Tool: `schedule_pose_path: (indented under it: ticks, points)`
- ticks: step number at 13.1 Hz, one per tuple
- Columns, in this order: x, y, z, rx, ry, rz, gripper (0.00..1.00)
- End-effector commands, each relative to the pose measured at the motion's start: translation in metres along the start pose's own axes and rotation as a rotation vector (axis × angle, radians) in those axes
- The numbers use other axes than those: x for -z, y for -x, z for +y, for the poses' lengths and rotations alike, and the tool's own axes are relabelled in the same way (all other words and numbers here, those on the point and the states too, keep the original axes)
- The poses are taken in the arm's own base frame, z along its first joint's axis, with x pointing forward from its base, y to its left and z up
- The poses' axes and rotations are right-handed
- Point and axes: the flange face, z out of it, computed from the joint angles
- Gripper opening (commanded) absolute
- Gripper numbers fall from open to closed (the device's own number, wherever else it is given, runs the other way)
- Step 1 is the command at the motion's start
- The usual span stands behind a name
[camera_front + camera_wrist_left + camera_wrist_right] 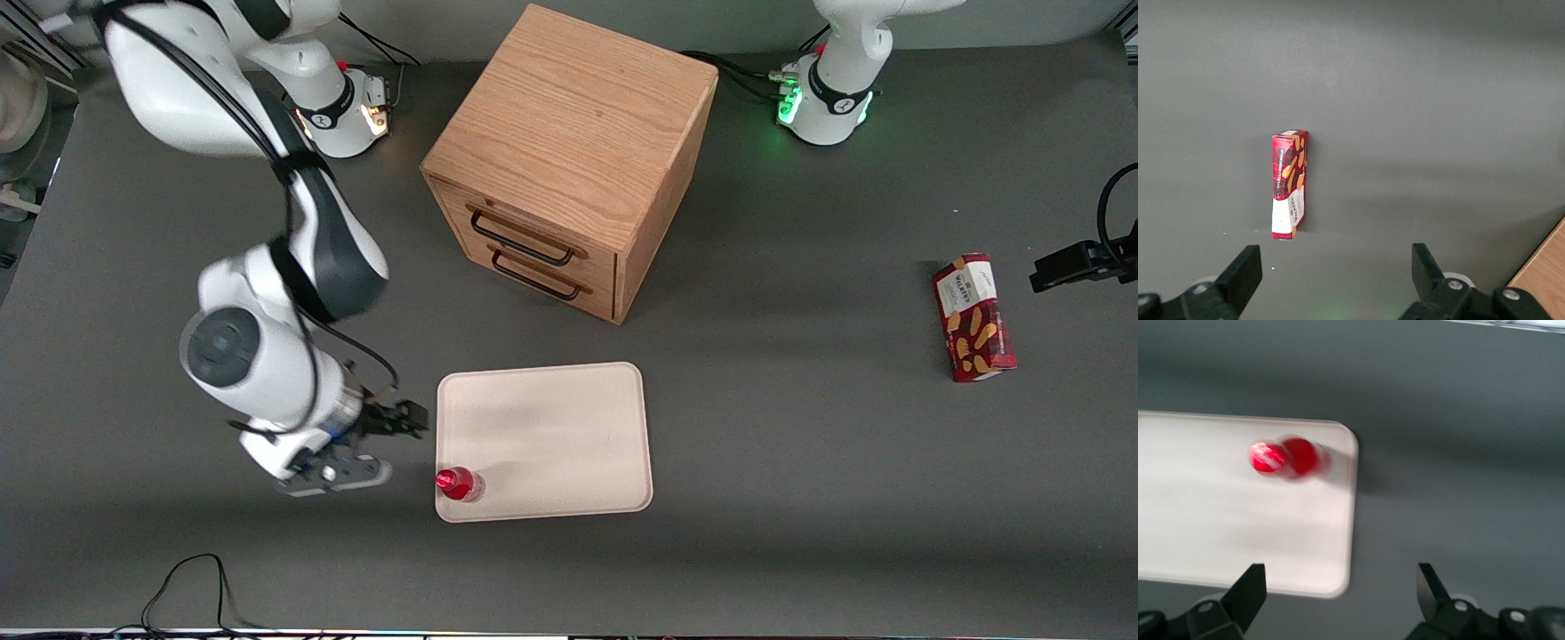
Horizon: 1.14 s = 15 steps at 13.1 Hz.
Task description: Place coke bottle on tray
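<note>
The small red coke bottle stands upright on the cream tray, in the tray's corner nearest the front camera at the working arm's end. It also shows in the right wrist view, on the tray near its rounded corner. My gripper hangs beside the tray's edge, apart from the bottle and farther from the front camera than it. In the right wrist view my gripper is open and empty, its fingers wide apart over the tray's corner.
A wooden two-drawer cabinet stands farther from the front camera than the tray. A red snack box lies toward the parked arm's end of the table, also in the left wrist view.
</note>
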Motion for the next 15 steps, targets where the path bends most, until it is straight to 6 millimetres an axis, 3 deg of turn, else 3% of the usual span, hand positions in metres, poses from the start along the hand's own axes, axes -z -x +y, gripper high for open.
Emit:
schedule_pose_path:
  ticks: [1,3,4,6,9,13,15]
  points:
    - [0.048,0.091,0.074,-0.094,-0.038,-0.05,1.0]
    - [0.08,0.144,0.117,-0.166,-0.06,-0.041,1.0]
    - [0.092,0.169,0.129,-0.18,-0.067,-0.046,1.0]
    - [0.117,0.197,0.147,-0.164,-0.054,-0.068,1.0]
    - [0.152,0.198,0.158,-0.113,0.014,-0.073,1.0]
    - [0.143,0.183,0.161,-0.133,0.033,-0.075,1.0]
    - [0.152,0.178,0.159,-0.135,0.033,-0.071,1.0]
